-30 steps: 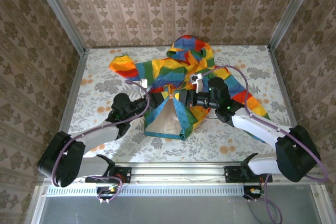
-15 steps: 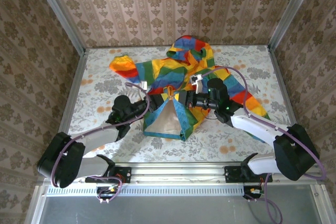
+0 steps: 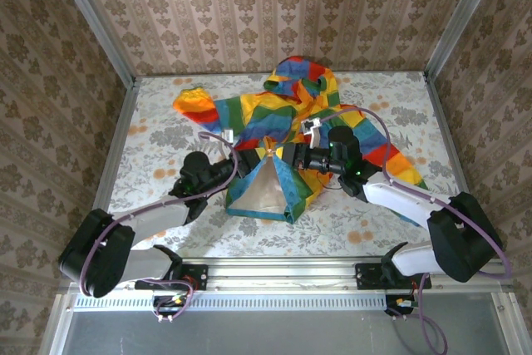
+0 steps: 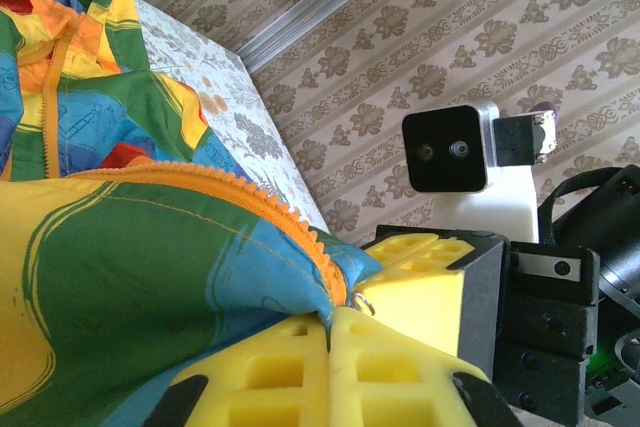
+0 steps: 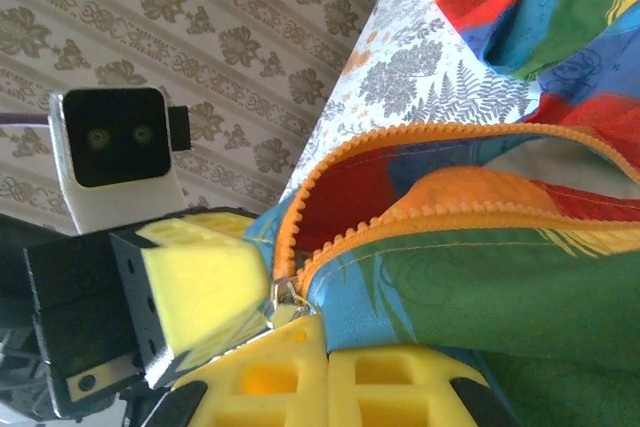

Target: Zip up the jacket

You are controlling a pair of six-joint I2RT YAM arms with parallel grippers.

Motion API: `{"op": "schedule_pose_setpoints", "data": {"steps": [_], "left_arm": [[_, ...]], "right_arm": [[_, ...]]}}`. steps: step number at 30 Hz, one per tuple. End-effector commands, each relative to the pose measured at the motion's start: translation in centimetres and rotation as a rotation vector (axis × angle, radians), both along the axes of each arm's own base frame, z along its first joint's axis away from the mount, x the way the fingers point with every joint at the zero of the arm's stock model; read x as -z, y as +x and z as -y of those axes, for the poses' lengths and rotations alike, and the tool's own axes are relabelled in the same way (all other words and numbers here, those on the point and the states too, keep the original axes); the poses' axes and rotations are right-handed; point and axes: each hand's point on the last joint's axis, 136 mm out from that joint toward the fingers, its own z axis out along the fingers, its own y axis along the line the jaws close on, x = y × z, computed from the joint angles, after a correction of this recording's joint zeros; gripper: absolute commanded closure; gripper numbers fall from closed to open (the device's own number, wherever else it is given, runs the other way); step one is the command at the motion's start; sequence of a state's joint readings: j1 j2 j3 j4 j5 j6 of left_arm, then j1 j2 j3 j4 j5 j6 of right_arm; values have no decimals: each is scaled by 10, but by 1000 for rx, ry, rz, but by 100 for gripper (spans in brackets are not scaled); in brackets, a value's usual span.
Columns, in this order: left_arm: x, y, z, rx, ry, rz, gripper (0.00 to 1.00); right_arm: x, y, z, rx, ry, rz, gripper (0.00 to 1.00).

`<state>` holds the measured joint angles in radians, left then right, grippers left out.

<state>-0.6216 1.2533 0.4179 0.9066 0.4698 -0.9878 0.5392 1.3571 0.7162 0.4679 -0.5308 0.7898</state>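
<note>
The jacket [image 3: 287, 110] lay near the far edge of the table [image 3: 150, 135]; the left gripper [image 4: 330, 325] and right gripper [image 5: 322, 335] each pinched it beside its zipper [image 5: 420, 137].

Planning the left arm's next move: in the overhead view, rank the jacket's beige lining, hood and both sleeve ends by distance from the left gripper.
1. Beige lining, just right of the left gripper.
2. Left-side sleeve end, back left.
3. Hood, at the back.
4. Right-side sleeve end, far right.

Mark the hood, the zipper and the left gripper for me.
hood [image 3: 301, 72], top view, striped crown.
zipper [image 5: 460, 127], right wrist view, upper row of orange teeth.
left gripper [image 4: 328, 332], left wrist view, seam between its shut yellow fingertips.
</note>
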Motion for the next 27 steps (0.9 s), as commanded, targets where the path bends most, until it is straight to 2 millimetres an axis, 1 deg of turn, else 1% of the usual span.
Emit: {"op": "schedule_pose_setpoints", "data": {"steps": [1,5,9,13,14,16,18,19,21,23,27], "left_arm": [[13,-3,6,28,41,2,100],[25,-2,8,27,71,-15,100],[28,-5,12,60,65,-27,100],[30,-11,19,118,45,-48,100],[31,-13,21,137,39,-58,100],[32,-17,24,166,23,-78,100],[34,-21,26,200,12,-104,100],[38,-25,27,223,18,-123,100],[57,-30,28,243,69,-199,100],[71,-38,29,276,111,-231,100],[87,-52,28,306,145,-297,100]], "right_arm": [[-17,10,1,40,47,42,100],[-7,16,7,92,-13,-8,100],[3,18,13,130,-39,-32,100],[15,19,11,124,-45,-63,100],[15,19,9,120,-39,-65,100],[25,21,5,107,-43,-93,100],[29,20,2,89,-43,-103,100],[32,19,1,83,-47,-107,100],[38,14,0,68,-63,-103,100],[43,8,0,59,-87,-93,100],[65,-5,3,57,-126,-117,100]]}}
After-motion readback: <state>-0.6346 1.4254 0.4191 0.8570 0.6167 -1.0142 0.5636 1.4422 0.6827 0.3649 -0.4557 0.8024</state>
